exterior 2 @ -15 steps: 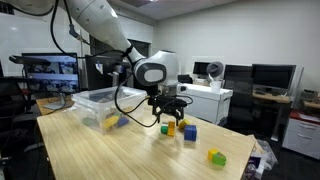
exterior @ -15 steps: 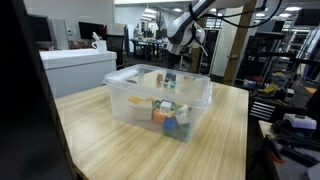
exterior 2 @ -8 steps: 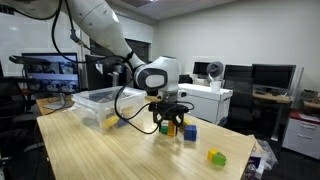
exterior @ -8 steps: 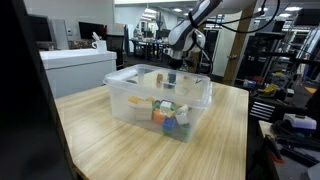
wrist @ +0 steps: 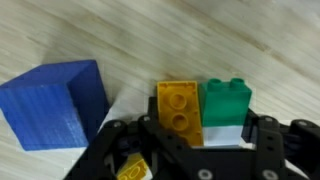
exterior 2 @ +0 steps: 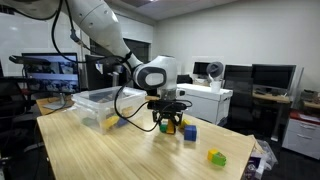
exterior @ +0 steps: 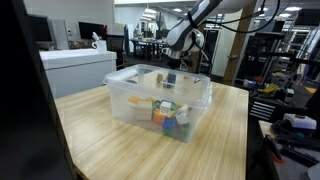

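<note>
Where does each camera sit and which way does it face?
An exterior view: at the table edge, looking through the clear bin to the arm behind.
An exterior view: across the table, facing the arm, tool low over bricks.
Wrist view: looks down on orange brick, green brick, blue block; tool fingers show.
Shared: bin and arm, in both exterior views.

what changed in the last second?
The hand dropped onto the orange block and green block, which now sit between its jaws; it has closed on them. The blue block and bin stayed put.
</note>
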